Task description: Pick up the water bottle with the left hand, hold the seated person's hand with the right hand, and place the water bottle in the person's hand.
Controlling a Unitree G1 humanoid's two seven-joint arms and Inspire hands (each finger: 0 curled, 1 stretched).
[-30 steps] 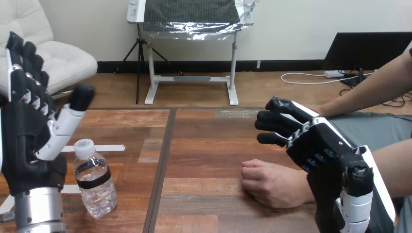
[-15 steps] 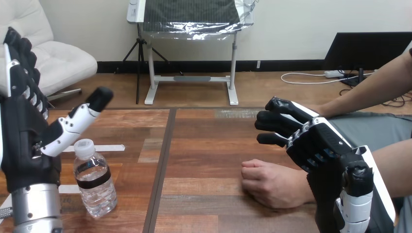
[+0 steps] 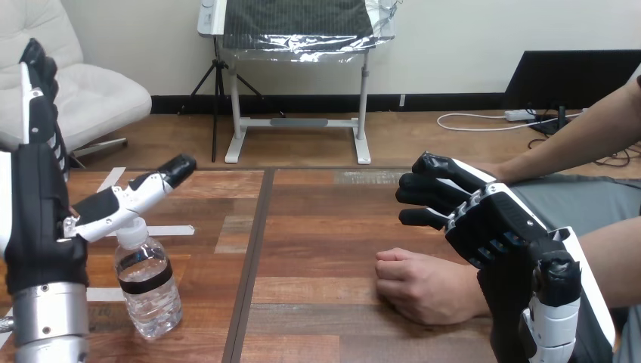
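Spanning the view, the wooden table (image 3: pixel 317 227) has the left hand (image 3: pixel 38 219) raised over its near left part, fingers straight and spread wide, thumb stretched sideways, gripping nothing. At the right, the right hand (image 3: pixel 491 227) hovers with loosely bent fingers, holding nothing, just above and beside the person's hand (image 3: pixel 427 289), a fist resting on the table. Under the left thumb stands the water bottle (image 3: pixel 149 287), upright, long axis vertical, capped end up.
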